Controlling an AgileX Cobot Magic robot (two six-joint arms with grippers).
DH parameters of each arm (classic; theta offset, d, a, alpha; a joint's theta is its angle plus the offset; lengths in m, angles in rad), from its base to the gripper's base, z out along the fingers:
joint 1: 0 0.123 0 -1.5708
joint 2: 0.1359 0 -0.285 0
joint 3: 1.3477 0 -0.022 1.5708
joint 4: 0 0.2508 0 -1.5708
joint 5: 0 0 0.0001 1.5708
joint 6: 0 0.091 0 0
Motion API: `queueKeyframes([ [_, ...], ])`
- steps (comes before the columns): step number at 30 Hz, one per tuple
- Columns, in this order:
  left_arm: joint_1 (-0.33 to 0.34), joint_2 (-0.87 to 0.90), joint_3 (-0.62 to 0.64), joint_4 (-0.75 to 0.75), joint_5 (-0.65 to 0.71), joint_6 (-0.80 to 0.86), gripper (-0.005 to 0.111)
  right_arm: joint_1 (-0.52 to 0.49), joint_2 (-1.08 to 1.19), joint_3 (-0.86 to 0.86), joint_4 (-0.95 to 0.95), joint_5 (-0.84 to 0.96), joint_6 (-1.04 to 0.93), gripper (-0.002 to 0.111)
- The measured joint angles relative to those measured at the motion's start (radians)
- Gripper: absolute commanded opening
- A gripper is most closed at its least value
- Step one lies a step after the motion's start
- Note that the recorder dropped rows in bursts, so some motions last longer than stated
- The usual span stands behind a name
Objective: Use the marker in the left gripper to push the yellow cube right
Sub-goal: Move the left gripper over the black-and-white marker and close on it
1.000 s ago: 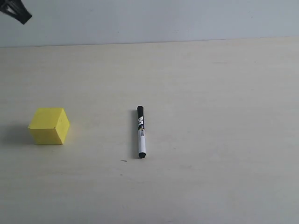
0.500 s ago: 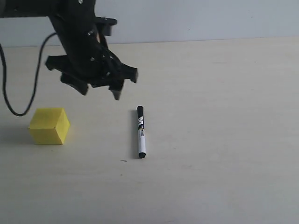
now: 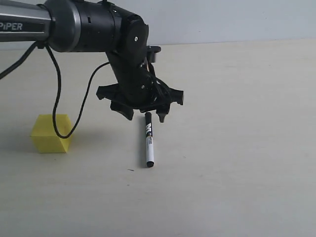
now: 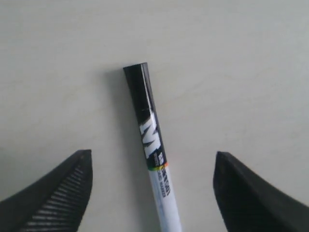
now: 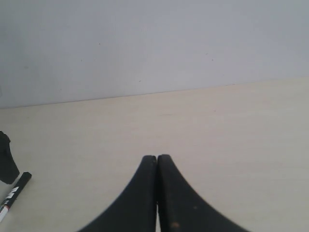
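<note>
While the marker (image 3: pixel 149 140) lies flat on the pale table (image 3: pixel 237 148) near its centre, black cap pointing far and tip near, the left gripper (image 3: pixel 143 116) hangs over the capped end. Its fingers are spread wide, one on either side, clear of the barrel. Well to the left sits the yellow cube (image 3: pixel 48 134), with a black cable (image 3: pixel 58 98) looping in front of it. The right gripper (image 5: pixel 157 164) has its fingers pressed together, holding nothing.

Exterior camera looks down across the table (image 3: pixel 237 148), wall (image 3: pixel 222 19) at twelve o'clock; left wrist camera hangs close above the marker (image 4: pixel 152 145) (facing straight down); right wrist camera, low, looks across the table towards the wall.
</note>
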Motion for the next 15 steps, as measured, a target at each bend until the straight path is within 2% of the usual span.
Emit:
queueKeyframes([
  [15,0.000,0.106,-0.022,-0.099,0.071,0.017,0.069,0.000,0.000,0.000,0.000,0.000,0.000,0.000],
])
